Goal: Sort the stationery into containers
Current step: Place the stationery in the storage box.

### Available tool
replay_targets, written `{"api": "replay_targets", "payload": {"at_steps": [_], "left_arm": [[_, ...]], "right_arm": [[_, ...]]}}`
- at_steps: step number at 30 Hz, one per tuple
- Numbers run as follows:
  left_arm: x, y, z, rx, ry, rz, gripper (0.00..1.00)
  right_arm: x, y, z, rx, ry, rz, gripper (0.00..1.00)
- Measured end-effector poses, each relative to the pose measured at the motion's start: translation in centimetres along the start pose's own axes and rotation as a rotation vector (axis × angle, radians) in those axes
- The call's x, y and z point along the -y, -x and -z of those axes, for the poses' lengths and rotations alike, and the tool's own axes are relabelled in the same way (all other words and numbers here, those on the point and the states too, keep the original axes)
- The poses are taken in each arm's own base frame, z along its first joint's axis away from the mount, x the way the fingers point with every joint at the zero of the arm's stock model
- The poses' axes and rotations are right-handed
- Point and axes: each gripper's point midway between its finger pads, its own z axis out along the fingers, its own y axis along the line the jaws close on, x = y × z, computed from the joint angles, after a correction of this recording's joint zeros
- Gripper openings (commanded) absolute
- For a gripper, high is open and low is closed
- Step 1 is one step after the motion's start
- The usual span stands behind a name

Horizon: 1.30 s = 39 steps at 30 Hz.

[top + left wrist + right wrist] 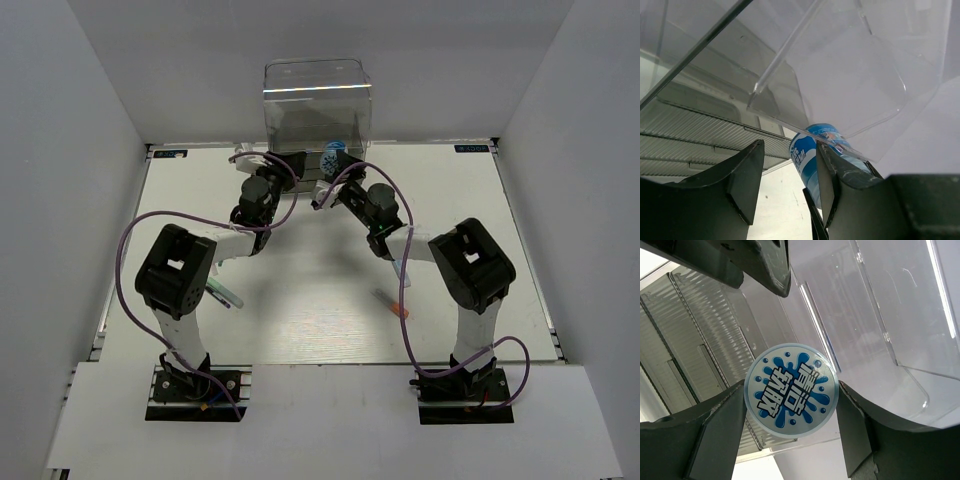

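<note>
The clear cabinet point(318, 100) stands at the table's far edge, and one of its clear drawers point(850, 75) shows pulled out above my left gripper. My right gripper point(791, 386) is shut on the round blue-and-white tub point(791, 390), holding it just before the cabinet point(880, 300). The left gripper point(787, 185) is open with nothing between its fingers. It sits right beside the tub point(807, 155), which shows past its right finger. From above, both grippers point(288, 165) point(338, 168) meet at the cabinet's front. A teal pen point(222, 295) and an orange-capped tube point(392, 303) lie on the table.
A light-blue-ended tube point(403, 270) lies by the right arm. White walls enclose the table on three sides. Purple cables loop from both arms over the table.
</note>
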Motion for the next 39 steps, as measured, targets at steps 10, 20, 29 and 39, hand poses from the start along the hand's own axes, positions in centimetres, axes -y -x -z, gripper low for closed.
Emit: {"api": "replay_targets", "payload": {"at_steps": [10,20,29,39], "left_arm": [[1.6,0.1,0.1,0.014,-0.061,-0.036,0.56],[2.7,0.9,0.3,0.025,-0.093,-0.056,0.56],[4.0,1.9,0.5,0.050,-0.122,-0.059,0.56],[4.7,2.6,0.7,0.062,-0.136,-0.057,0.56]], "right_arm": [[0.9,0.5,0.5,0.019,-0.014,-0.007,0.00],[0.8,0.6,-0.2,0.033,-0.017,0.008,0.00],[0.6,0.5,-2.0,0.055,-0.022,0.044,0.00],[1.2,-0.2,-4.6,0.059,-0.052,0.078,0.00]]}}
